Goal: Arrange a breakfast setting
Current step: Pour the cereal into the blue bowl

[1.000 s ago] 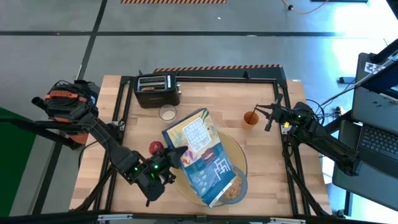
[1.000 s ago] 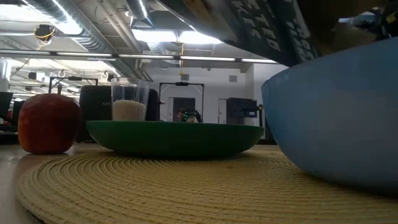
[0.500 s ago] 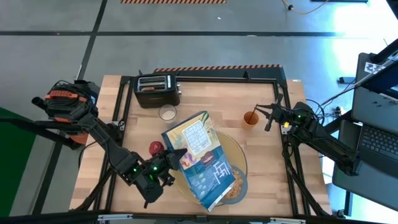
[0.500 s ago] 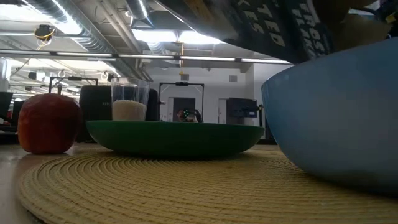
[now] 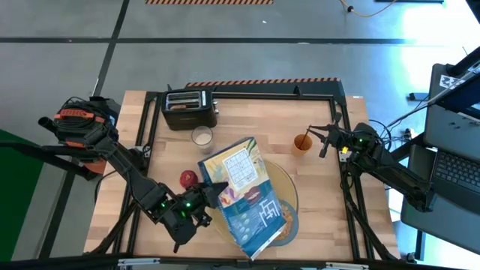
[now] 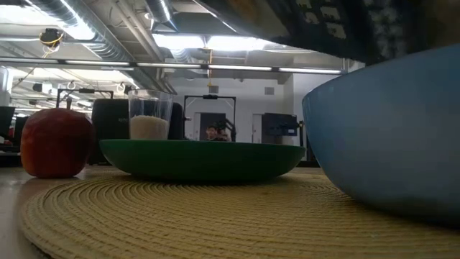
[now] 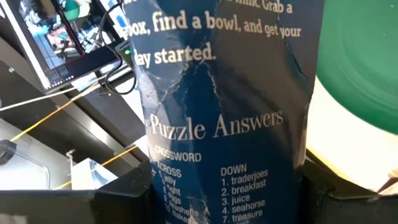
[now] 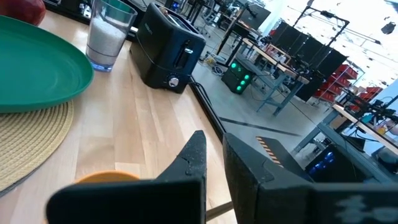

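Note:
My left gripper [image 5: 211, 191] is shut on the blue cereal box [image 5: 241, 196], which is tilted above the yellow mat [image 5: 290, 182] and the blue-grey bowl [image 5: 288, 218] holding cereal. The box hides the green plate in the high view. The plate [image 6: 201, 159] shows in the low view, resting on the mat. The red apple [image 5: 187, 178] stands at the mat's left edge, and the milk glass [image 5: 202, 136] farther back. My right gripper [image 5: 324, 144] is shut and empty just right of the orange drink cup [image 5: 302, 142]. No toast slice shows. My left gripper pinches the cereal box between its two fingers, one on each broad face, with the narrow side panel [image 7: 227, 186] between them. It comes level from the table's left at about mid-length. The box is lifted clear, and its lower end [image 5: 255, 246] slants down near the bowl.
A black toaster [image 5: 190, 108] stands at the table's far left. A black frame rail [image 5: 262, 95] runs along the far edge. Bare wood lies at the far middle and near right. A laptop [image 5: 456, 174] sits off the table's right side.
The cereal box has turned in my left gripper. Its lower end has swung toward the table's near-left, uncovering more of the bowl. In the low view it has shifted right, still close over the bowl's rim.

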Robot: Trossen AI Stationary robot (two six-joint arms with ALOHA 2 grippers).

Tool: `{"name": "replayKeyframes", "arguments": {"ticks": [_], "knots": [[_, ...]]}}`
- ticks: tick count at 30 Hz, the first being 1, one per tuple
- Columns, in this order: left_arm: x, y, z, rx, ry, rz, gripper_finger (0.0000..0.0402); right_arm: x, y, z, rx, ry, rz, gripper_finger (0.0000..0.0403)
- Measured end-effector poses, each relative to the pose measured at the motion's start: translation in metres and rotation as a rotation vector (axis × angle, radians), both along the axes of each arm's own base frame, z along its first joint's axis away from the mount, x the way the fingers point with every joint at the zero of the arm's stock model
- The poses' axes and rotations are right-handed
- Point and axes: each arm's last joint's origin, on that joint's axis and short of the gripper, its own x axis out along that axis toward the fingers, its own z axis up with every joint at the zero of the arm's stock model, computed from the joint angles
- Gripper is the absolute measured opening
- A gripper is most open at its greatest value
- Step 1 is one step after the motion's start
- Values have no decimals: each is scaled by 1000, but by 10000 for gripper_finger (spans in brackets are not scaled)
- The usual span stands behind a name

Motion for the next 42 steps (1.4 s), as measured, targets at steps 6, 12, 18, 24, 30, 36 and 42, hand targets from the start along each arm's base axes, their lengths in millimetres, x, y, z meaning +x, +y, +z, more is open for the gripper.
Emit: {"name": "replayKeyframes", "arguments": {"ticks": [6,12,18,24,30,36,42], "knots": [[0,0,0,9,9,-6,210,0,0,0,1,1,-1,30],[2,-1,2,14,10,-23,210,0,0,-1,3,5,-1,30],[3,-1,2,32,28,-39,210,0,0,-1,3,6,-1,30],[7,3,3,24,18,-28,210,0,0,-1,7,13,-1,30],[7,4,2,34,28,-23,210,0,0,-2,9,18,-1,30],[6,5,0,43,41,-16,210,0,0,-2,8,18,0,30],[6,5,0,50,50,-17,210,0,0,-2,6,19,0,30]]}}
